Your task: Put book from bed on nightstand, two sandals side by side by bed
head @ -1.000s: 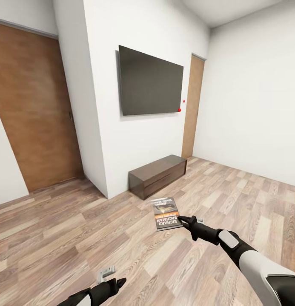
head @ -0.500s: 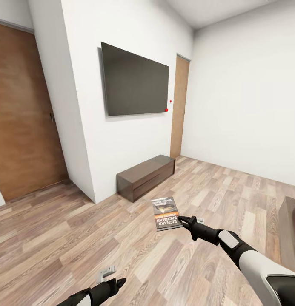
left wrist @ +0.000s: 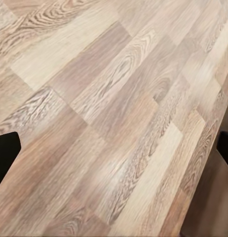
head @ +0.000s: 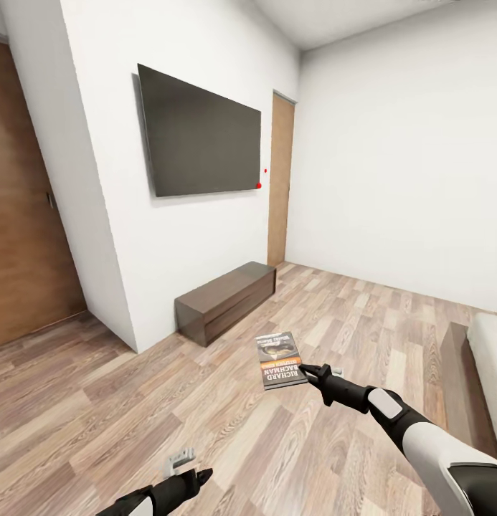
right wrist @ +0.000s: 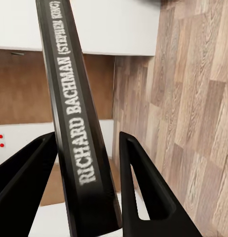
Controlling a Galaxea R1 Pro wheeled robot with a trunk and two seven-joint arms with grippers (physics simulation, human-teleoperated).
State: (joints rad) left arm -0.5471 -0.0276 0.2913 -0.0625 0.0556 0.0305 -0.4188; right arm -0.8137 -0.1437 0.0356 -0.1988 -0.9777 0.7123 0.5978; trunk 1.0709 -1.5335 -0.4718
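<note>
A brown door [head: 22,215] is being shown at the far left of the head view, beside a white wall on which a large dark television [head: 199,136] is mounted. Below the screen, a long low dark cabinet [head: 226,299] is being seen standing on the wood-plank floor [head: 97,401], with a second narrow door [head: 279,188] set in the corner beyond it. The left gripper [head: 185,466] is being held low over bare floor at the lower edge; its jaws are being kept apart, with nothing between them, and in the left wrist view only dark fingertips [left wrist: 5,153] are being caught at the edges over the planks. Further right, the book [head: 280,360] is being carried flat in the air above the floor, well clear of the cabinet, clamped at its near edge by the right gripper [head: 310,373]. In the right wrist view the book's [right wrist: 77,118] spine, lettered "RICHARD BACHMAN", is being pinched between the two black fingers [right wrist: 143,187]. At the far right, a corner of the bed [head: 485,387] is being glimpsed, its dark frame edging a pale mattress.
</note>
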